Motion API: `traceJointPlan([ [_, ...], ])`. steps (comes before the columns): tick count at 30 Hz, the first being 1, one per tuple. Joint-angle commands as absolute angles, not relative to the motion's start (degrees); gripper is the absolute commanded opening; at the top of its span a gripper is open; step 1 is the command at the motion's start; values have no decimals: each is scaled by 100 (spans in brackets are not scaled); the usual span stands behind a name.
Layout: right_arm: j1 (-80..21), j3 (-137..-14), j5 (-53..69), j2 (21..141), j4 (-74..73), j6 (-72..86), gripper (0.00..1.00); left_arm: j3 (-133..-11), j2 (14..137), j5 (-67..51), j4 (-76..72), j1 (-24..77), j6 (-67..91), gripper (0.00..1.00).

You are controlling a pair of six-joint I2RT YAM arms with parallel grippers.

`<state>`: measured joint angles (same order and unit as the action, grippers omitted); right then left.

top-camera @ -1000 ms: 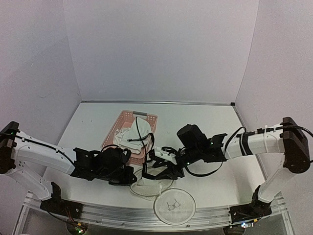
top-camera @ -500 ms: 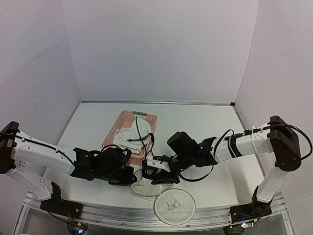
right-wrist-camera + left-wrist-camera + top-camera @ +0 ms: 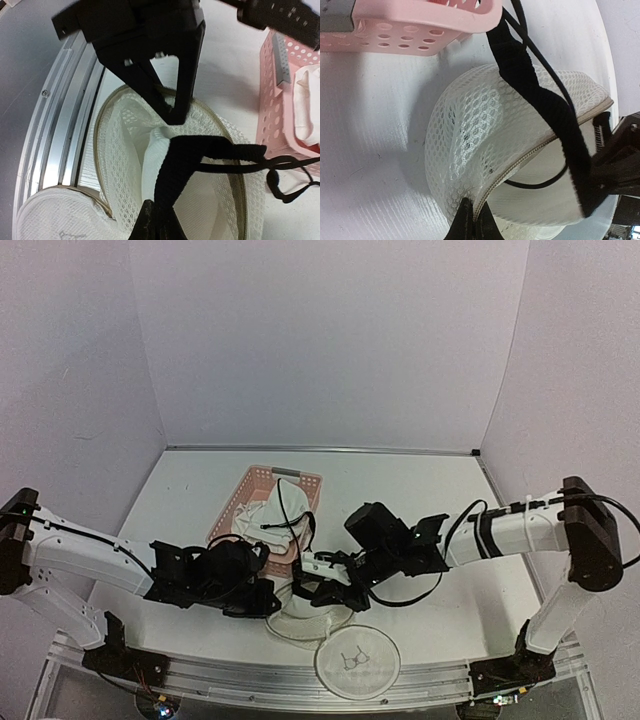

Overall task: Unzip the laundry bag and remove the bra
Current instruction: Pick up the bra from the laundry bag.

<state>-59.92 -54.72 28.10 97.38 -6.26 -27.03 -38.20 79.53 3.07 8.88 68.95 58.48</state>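
The laundry bag [image 3: 300, 626] lies unzipped near the table's front edge, its white mesh mouth gaping [image 3: 120, 150]. My left gripper [image 3: 472, 222] is shut on the bag's zipper rim [image 3: 530, 152]. Inside the mouth sits a white cup of the bra [image 3: 155, 165]. My right gripper [image 3: 160, 222] is shut on the bra's wide black band [image 3: 187, 155], just over the bag. That band [image 3: 540, 95] and thin black straps [image 3: 280, 185] run up toward the pink basket. In the top view both grippers, left [image 3: 272, 606] and right [image 3: 312, 592], meet at the bag.
A pink slotted basket [image 3: 262, 480] stands just behind the bag, holding white fabric [image 3: 262, 520]. The bag's round end disc [image 3: 357, 660] with a small black drawing lies at the front edge, by the aluminium rail [image 3: 65, 130].
My right arm has reached left into the bag's mouth and its jaws have closed on the black band. The left gripper has kept its hold on the rim.
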Motion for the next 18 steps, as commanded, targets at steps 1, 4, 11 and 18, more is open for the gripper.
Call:
traceJointPlan([
  [1, -6008, -5752, 2713, 8993, -621, -2596, 0, -4107, 7884, 305, 741, 6871, 5753, 0],
  [4, -6003, -5778, 2623, 8642, -624, -2575, 0, -4147, 7905, 312, 773, 6868, 5726, 0],
  [11, -6003, -6081, 2093, 8150, -630, -2436, 0, -4192, 7988, 282, 776, 6872, 5704, 0],
  [18, -6002, -6673, 1114, 8116, -336, -2516, 0, -4201, 8024, 272, 773, 6873, 5687, 0],
])
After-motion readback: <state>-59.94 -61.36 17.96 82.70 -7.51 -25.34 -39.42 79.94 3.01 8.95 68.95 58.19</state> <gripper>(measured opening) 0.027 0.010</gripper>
